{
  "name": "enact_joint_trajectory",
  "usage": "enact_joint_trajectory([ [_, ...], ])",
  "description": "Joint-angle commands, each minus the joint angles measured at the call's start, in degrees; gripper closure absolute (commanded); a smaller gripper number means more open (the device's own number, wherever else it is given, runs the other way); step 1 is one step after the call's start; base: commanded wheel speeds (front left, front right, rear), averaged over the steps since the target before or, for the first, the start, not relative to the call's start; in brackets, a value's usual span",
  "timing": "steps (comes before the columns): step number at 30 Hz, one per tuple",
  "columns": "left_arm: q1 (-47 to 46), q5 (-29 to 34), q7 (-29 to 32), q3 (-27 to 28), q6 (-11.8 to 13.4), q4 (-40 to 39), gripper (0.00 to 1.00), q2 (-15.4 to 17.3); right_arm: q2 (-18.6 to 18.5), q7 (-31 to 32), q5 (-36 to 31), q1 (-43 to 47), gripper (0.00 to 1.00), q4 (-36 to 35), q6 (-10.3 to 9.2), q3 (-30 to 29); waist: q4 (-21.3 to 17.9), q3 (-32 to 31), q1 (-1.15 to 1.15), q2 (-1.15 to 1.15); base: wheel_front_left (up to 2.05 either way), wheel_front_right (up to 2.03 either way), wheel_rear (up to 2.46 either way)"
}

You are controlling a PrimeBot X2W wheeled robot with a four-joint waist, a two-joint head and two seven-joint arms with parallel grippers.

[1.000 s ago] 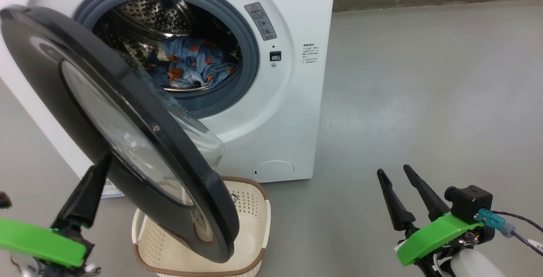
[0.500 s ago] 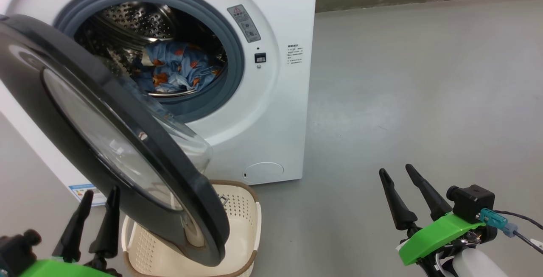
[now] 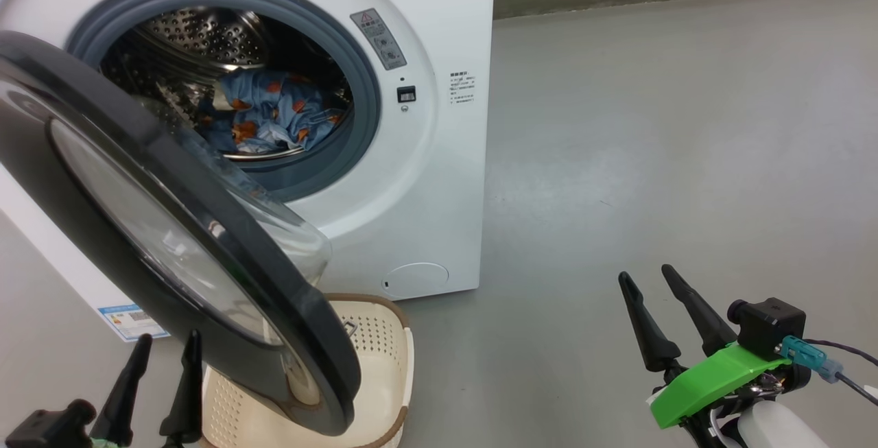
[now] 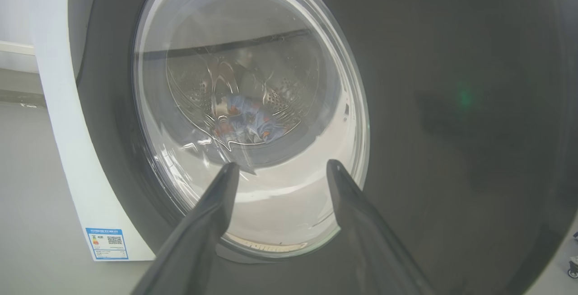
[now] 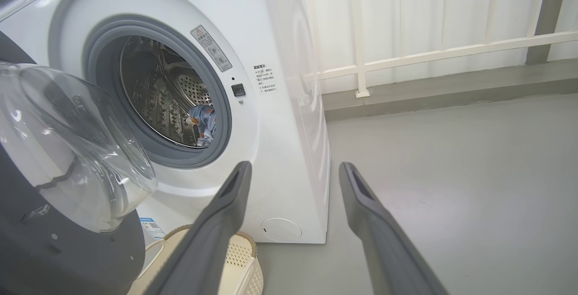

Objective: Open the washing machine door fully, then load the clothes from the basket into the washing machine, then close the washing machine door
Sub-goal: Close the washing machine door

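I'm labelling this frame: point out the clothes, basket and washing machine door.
Light-blue bear-print clothes (image 3: 267, 119), head view, middle of bundle.
Cream perforated plastic basket (image 3: 384, 359), head view, right inner wall.
Round glossy black washing machine door (image 3: 309, 338), head view, lower rim.

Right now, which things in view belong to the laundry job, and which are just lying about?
Job: washing machine; its door, standing open; clothes in the drum; basket below the door; left tool and right tool, both open and empty.
Lying about: blue label sticker; round lower flap; white railing.
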Motion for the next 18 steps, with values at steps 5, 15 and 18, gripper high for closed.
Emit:
enact_joint_trajectory([
  [5,-3.2,2.3,-1.1,2.0,0.2,0.3,0.0,0.0,-0.3,-0.7,-0.5,-1.1,0.0,-1.3,0.26,1.1,-0.3,-0.1,0.0,0.0,0.0,0.0,0.0],
  [15,-3.5,3.8,-1.3,2.6,-0.1,1.5,0.0,-1.2,-0.7,-0.7,-0.4,-1.0,0.0,-1.1,0.26,1.5,-0.2,-0.2,0.0,0.0,0.0,0.0,0.0],
  [18,-3.4,4.2,-1.3,2.8,-0.2,1.6,0.0,-1.5,-0.8,-0.7,-0.4,-1.0,0.0,-1.2,0.26,1.6,-0.1,-0.3,0.0,0.0,0.0,0.0,0.0],
])
